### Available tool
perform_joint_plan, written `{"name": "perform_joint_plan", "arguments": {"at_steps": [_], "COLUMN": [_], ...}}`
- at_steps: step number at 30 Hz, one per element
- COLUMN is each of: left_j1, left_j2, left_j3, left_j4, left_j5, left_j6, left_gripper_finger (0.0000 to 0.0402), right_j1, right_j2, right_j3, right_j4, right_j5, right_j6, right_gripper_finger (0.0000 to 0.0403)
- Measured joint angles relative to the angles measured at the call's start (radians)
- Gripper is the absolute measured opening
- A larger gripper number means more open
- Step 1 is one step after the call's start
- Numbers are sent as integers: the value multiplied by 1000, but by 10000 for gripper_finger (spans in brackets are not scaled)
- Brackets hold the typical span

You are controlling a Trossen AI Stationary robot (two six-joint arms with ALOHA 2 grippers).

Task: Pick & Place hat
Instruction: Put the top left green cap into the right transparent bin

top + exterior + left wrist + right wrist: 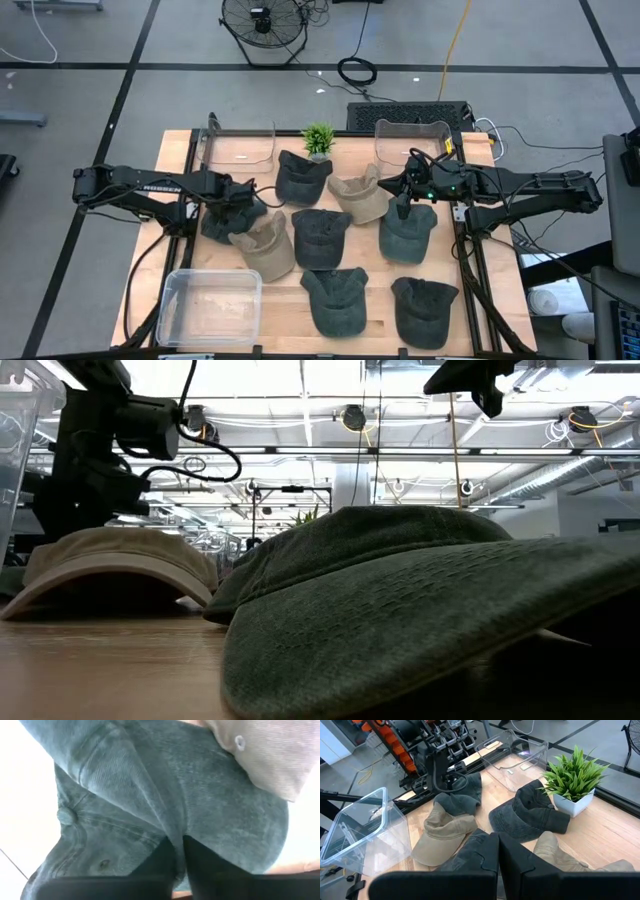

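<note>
The left tool [243, 193] is low over a dark grey cap [222, 220] on the left side of the wooden surface [180, 165], fingers [160, 862] pinched together on a fold of its crown fabric [150, 795], as far as the close wrist view shows. A tan cap [262, 246] touches it just beside. The right tool [408, 183] hovers with fingers narrowed to nothing, above another dark cap [407, 232] on the right. Near the far edge stands a small potted plant [318, 139]; a clear bin [210, 306] occupies the near left corner.
</note>
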Motion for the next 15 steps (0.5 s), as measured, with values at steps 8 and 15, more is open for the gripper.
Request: {"name": "perform_joint_plan", "arguments": {"at_steps": [8,15], "left_j1": [-2,-2], "left_j2": [0,0], "left_j3": [112,334], "left_j4": [-37,-151], "left_j5": [63,82], "left_j6": [-28,-113], "left_gripper_finger": [13,10], "right_j1": [0,0], "right_j2": [0,0], "right_j3": [0,-1], "right_j4": [0,105], "right_j5": [0,-5], "right_j6": [1,31], "right_gripper_finger": [0,0]}}
